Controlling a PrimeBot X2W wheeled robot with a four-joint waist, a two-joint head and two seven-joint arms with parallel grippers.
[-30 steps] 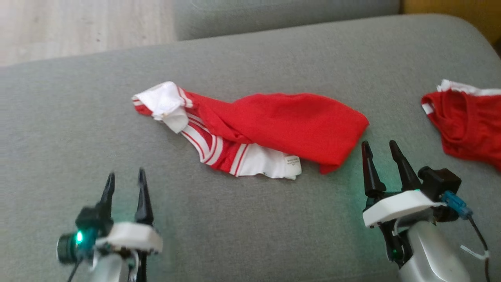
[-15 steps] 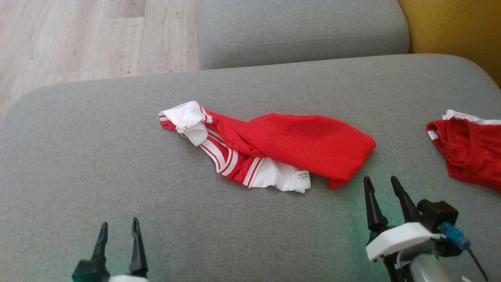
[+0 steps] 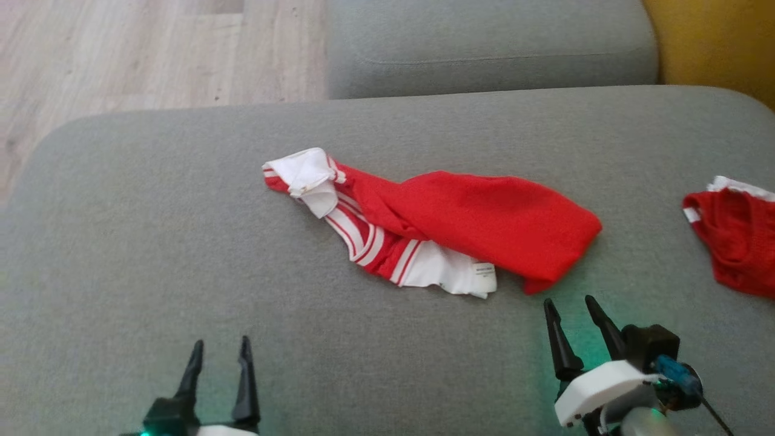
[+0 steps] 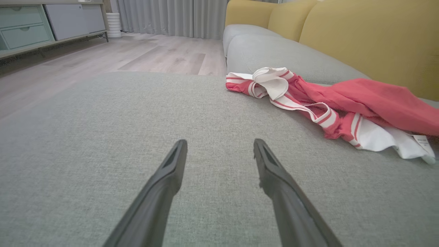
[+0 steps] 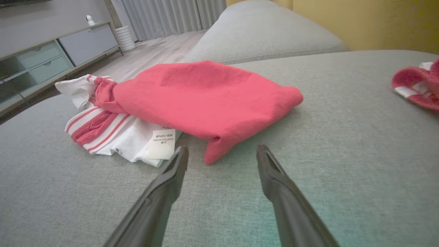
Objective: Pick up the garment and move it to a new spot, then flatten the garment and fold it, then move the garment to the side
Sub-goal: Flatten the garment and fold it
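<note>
Claws were both released and empty, fingers spread, poised low over the grey sofa cushion (image 3: 151, 212). The left claw (image 3: 221, 340) sat at the near left, well apart from the garment (image 3: 472, 221), with bare cushion between its fingers. The right claw (image 3: 568, 299) pointed at the garment's nearest red corner, its tips just short of the cloth and not touching it.

The garment lay crumpled in the middle of the cushion. In the head view its long axis ran from far left to near right: the bunched white cuff (image 3: 303, 175) pointed far left, and the plain red end pointed right. A white panel carrying a label (image 3: 482, 271) stuck out along its near edge.

A second red garment (image 3: 735, 242) lay well apart at the cushion's right edge. Beyond the cushion were wood floor (image 3: 121, 54) and a yellow backrest (image 3: 720, 42).
</note>
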